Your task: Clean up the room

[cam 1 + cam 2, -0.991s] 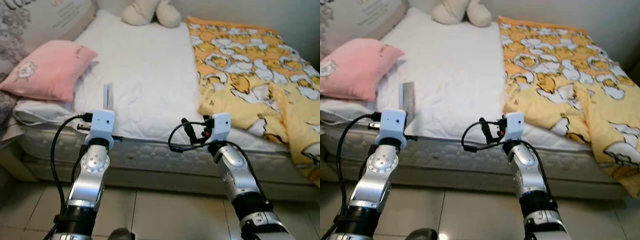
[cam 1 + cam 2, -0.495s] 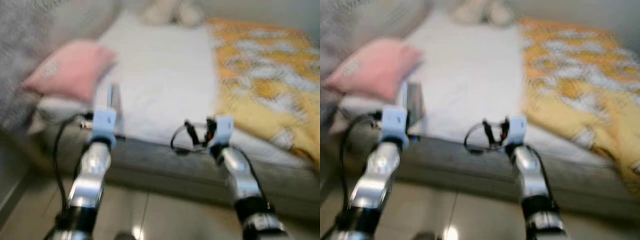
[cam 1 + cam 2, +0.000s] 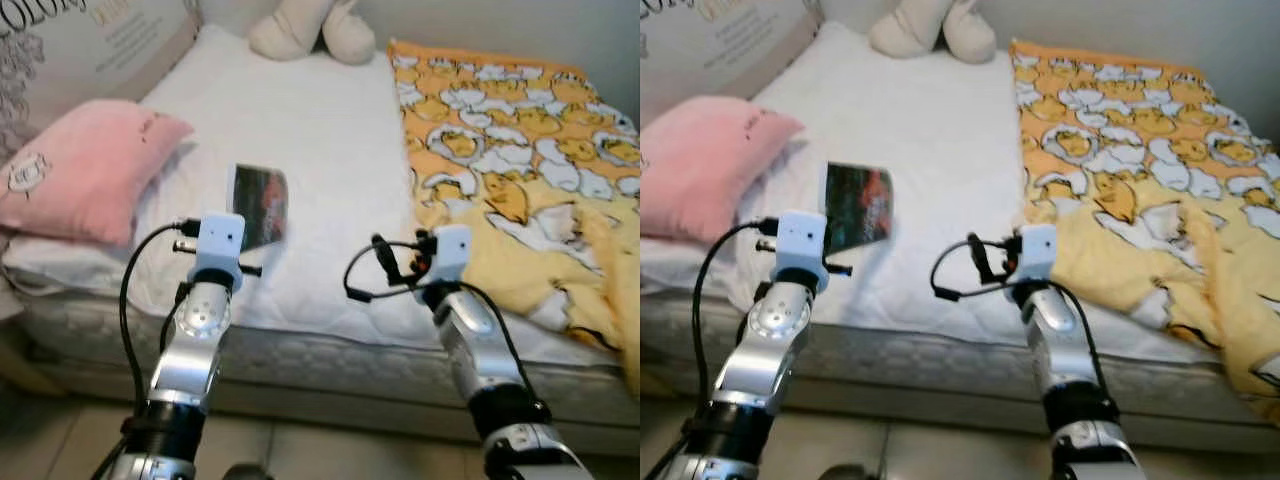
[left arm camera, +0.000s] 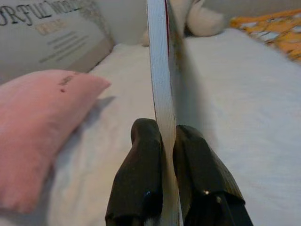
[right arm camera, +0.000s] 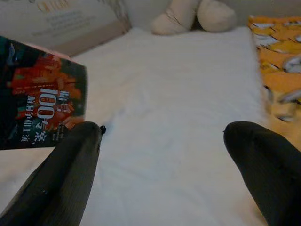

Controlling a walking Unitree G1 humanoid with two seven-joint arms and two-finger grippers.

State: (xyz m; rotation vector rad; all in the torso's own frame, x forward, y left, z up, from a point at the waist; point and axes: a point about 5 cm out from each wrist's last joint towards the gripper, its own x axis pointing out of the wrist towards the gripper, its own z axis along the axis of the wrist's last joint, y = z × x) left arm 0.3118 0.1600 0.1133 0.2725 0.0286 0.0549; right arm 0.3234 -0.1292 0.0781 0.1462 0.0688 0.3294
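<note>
Left gripper (image 4: 163, 141) clenched on a book (image 3: 260, 205) held upright, frame center-left | right gripper (image 5: 164, 141) spread wide, holding nothing | white bed (image 3: 320, 130) below | pink pillow (image 3: 75, 170) at left

Two silver jointed arms, black cuffs, white boxy wrist blocks, looping black cables; left gripper (image 4: 168, 141) fingers black, rubbery.

Bed (image 3: 320, 140) with pillow (image 3: 75, 170), blanket (image 3: 510, 150), plush (image 3: 305, 28)
</note>
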